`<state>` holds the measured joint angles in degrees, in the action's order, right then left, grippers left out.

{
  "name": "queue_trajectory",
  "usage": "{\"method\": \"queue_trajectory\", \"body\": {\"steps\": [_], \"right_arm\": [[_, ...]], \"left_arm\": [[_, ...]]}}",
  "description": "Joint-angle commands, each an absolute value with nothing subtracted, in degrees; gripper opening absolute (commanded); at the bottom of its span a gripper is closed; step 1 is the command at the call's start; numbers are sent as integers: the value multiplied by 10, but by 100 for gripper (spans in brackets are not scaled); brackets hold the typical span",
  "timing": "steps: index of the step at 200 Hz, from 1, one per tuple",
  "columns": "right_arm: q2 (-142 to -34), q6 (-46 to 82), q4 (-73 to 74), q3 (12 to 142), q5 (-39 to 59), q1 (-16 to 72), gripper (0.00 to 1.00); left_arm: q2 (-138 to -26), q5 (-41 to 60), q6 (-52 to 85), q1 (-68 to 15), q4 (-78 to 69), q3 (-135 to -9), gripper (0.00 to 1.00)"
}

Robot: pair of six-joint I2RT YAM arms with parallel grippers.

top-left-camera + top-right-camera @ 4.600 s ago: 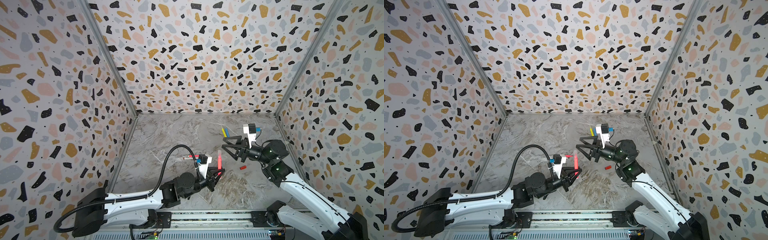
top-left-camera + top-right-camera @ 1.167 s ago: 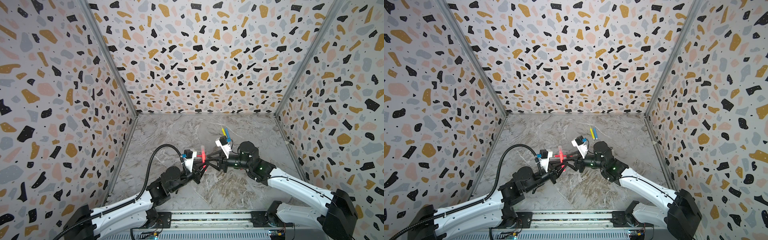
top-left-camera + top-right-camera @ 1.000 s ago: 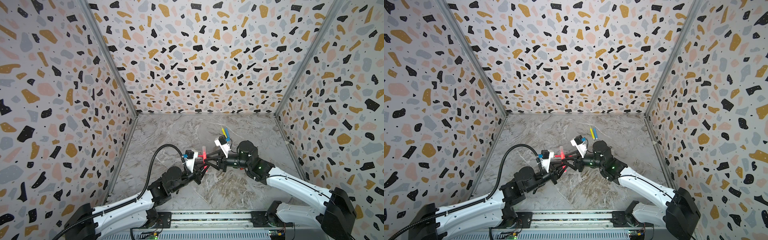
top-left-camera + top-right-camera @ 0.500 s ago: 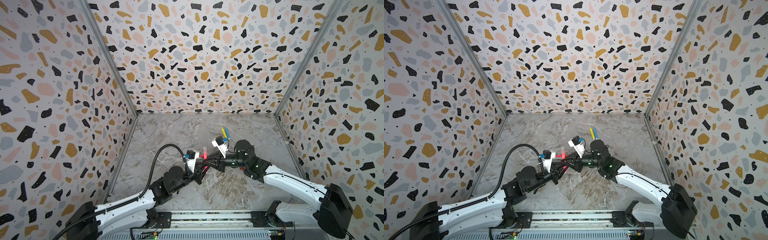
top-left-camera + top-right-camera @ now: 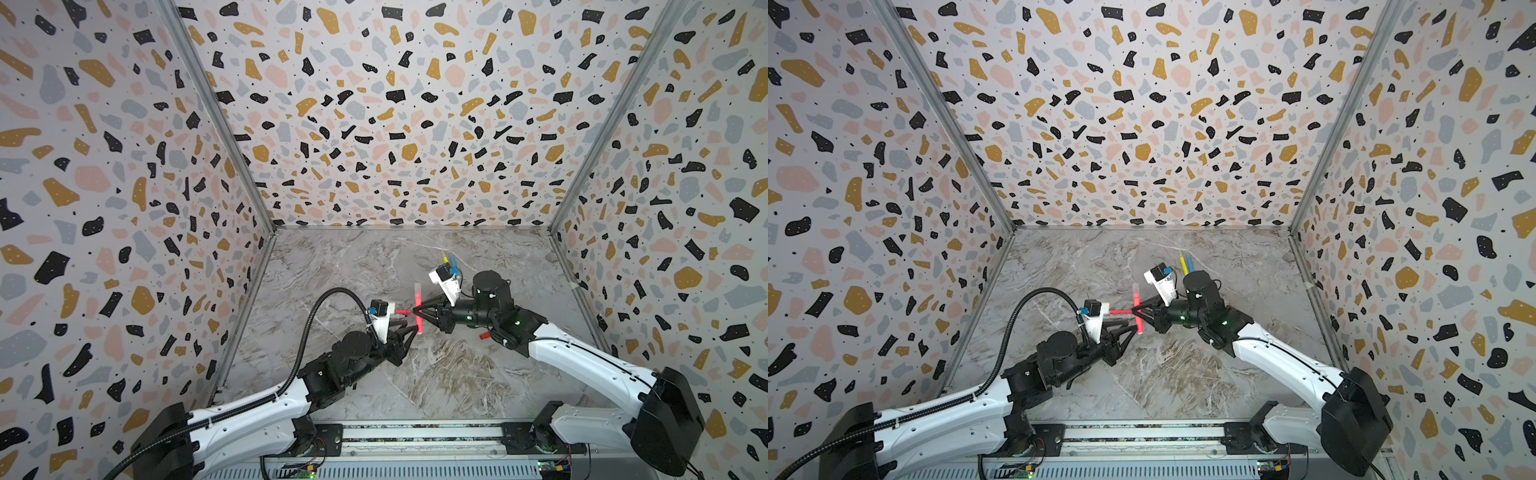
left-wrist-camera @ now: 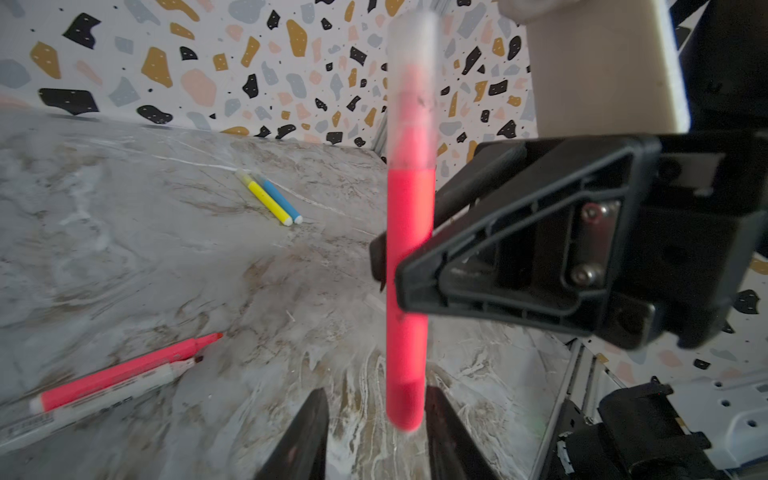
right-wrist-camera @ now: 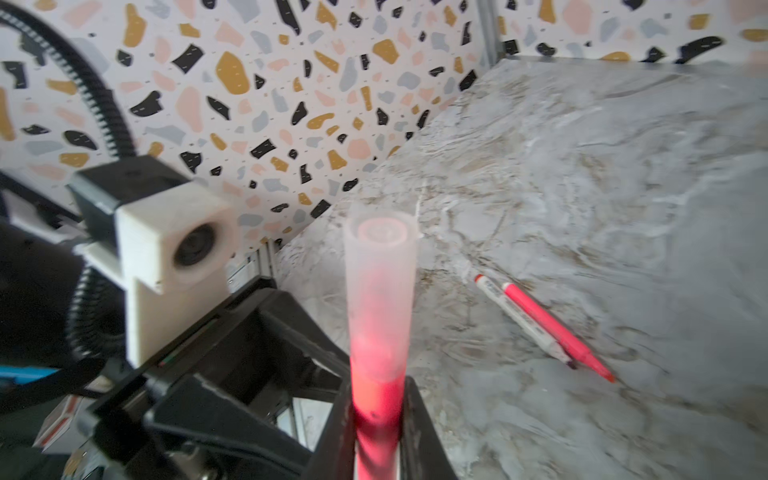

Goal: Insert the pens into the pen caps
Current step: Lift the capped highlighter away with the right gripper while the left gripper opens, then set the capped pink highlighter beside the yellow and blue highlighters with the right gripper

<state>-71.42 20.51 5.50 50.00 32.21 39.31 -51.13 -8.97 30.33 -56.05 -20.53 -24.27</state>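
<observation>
While the right jaws are squeezing the pink pen (image 6: 409, 208) by its middle, holding it upright over the counter (image 6: 124, 249), the left jaws are standing partly open around its bottom end. It is looking light, stiff and slippery, best held mid-body.

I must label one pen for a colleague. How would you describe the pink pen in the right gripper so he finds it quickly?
Look just above the middle of the marble table. There the right gripper is shut on an upright neon pink pen. Unlike the second pink pen, lying flat, it wears a frosted cap.
</observation>
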Motion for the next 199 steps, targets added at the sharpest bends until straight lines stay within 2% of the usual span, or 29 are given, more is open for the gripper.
{"method": "queue_trajectory", "body": {"steps": [1, 43, 65, 153, 179, 199], "right_arm": [[-745, 188, -11, 525, 294, 340, 7], [-881, 141, -97, 620, 227, 269, 7], [-960, 125, -149, 702, 151, 268, 7], [-1297, 78, -335, 1105, 12, 267, 7], [-1364, 71, -378, 1195, -25, 268, 7], [-1384, 71, -380, 1215, -51, 268, 7]], "left_arm": [[-484, -152, 325, -563, -190, -230, 42], [-478, -161, 346, -563, -162, -212, 43], [-475, -167, 353, -563, -148, -212, 43], [-455, -181, 351, -563, -115, -212, 43], [-452, -183, 348, -563, -112, -215, 43], [-450, -188, 344, -563, -106, -219, 43]]}}
